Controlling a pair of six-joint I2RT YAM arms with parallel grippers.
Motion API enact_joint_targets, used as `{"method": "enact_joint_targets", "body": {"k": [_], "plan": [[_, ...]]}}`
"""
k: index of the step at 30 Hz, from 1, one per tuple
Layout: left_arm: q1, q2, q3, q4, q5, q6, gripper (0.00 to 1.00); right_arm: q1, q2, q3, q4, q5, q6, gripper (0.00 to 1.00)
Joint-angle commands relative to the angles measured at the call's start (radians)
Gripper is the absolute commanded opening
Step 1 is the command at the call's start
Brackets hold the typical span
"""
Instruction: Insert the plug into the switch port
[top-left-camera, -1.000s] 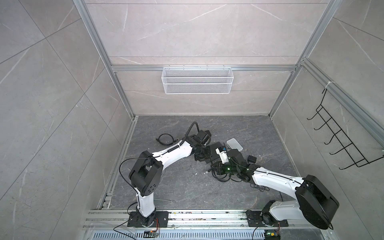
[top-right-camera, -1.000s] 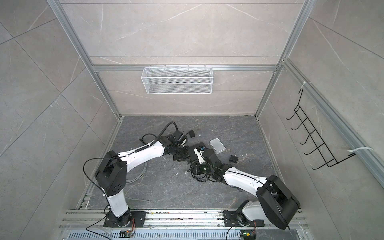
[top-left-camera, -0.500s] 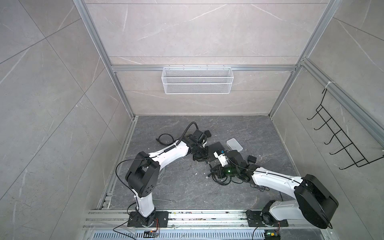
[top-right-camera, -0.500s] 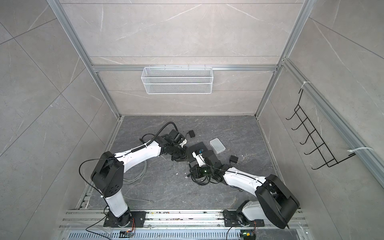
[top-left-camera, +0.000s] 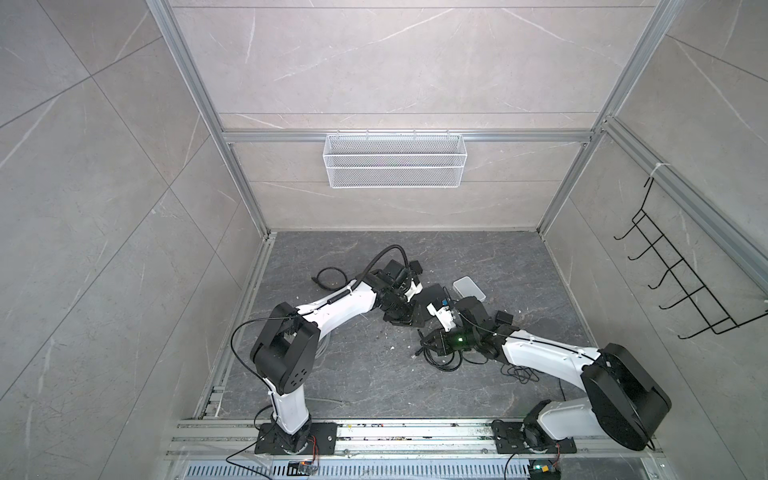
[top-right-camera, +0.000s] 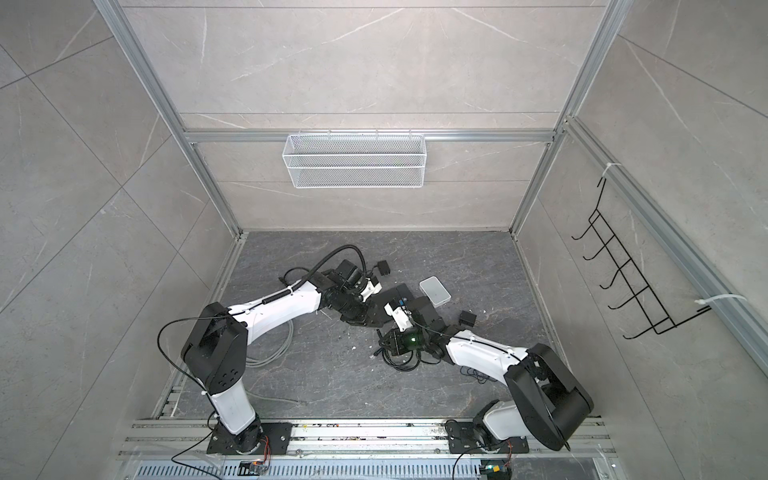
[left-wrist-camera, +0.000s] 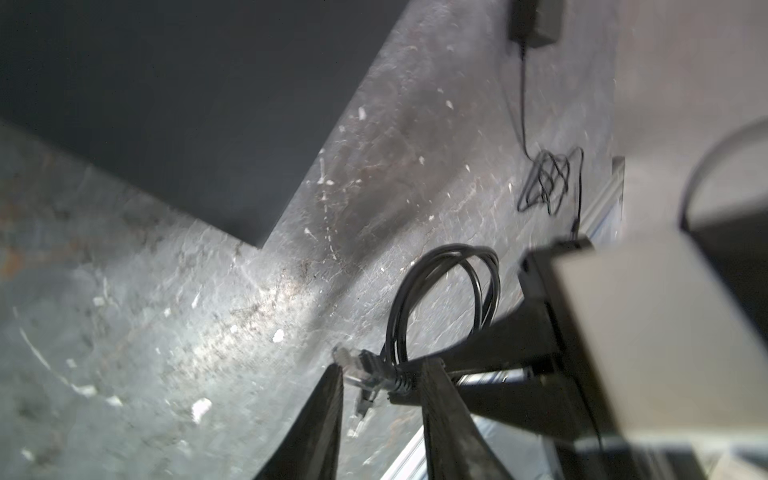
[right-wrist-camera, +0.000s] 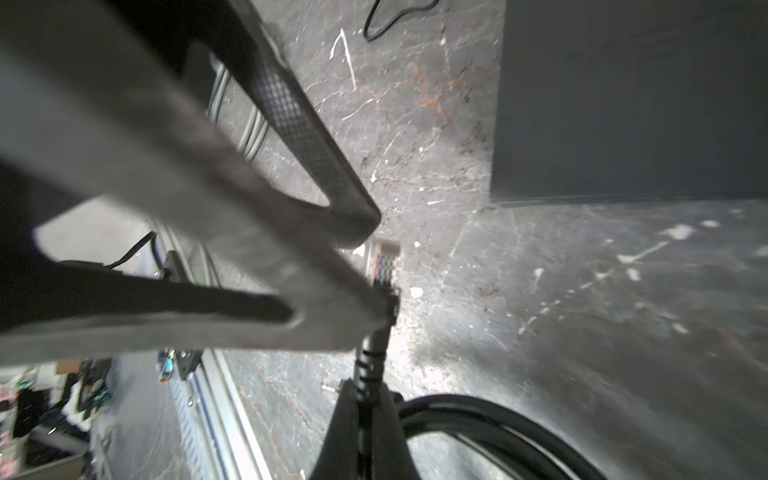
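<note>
Right hand (right-wrist-camera: 365, 390) — cable (right-wrist-camera: 372, 349) (plug (right-wrist-camera: 383, 264) blurred)

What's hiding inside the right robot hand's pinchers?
The black cable, just behind the clear plug, runs into the shut right gripper. The bit squeezed inside is covered, so that part can't be seen.

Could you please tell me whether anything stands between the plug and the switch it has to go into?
Nothing visible does: in the right wrist view only bare floor lies between the plug and the dark switch. The left hand's fingers stand at the plug on the side away from the switch. No port shows.
</note>
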Motion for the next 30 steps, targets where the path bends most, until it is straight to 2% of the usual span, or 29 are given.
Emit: {"method": "enact_joint_targets", "body": {"k": [1,6,10,16,22,30], "plan": [[0.104,-0.045,0.011,-0.05,0.206,0.376,0.37,-0.006,0.038,0.056,-0.071,-0.138,-0.071,0.04],[0.161,-0.033,0.031,-0.14,0.352,0.648,0.39,-0.04,0.051,0.076,-0.113,-0.229,-0.109,0.05],[0.177,-0.022,-0.025,-0.142,0.471,0.763,0.39,-0.072,0.062,0.078,-0.116,-0.318,-0.117,0.04],[0.17,-0.038,-0.126,0.017,0.543,0.743,0.38,-0.099,0.061,0.074,-0.143,-0.385,-0.135,0.04],[0.131,-0.023,-0.145,0.048,0.551,0.736,0.38,-0.125,0.059,0.083,-0.154,-0.458,-0.141,0.04],[0.125,-0.014,-0.172,0.118,0.561,0.679,0.36,-0.134,0.083,0.11,-0.18,-0.495,-0.16,0.04]]}}
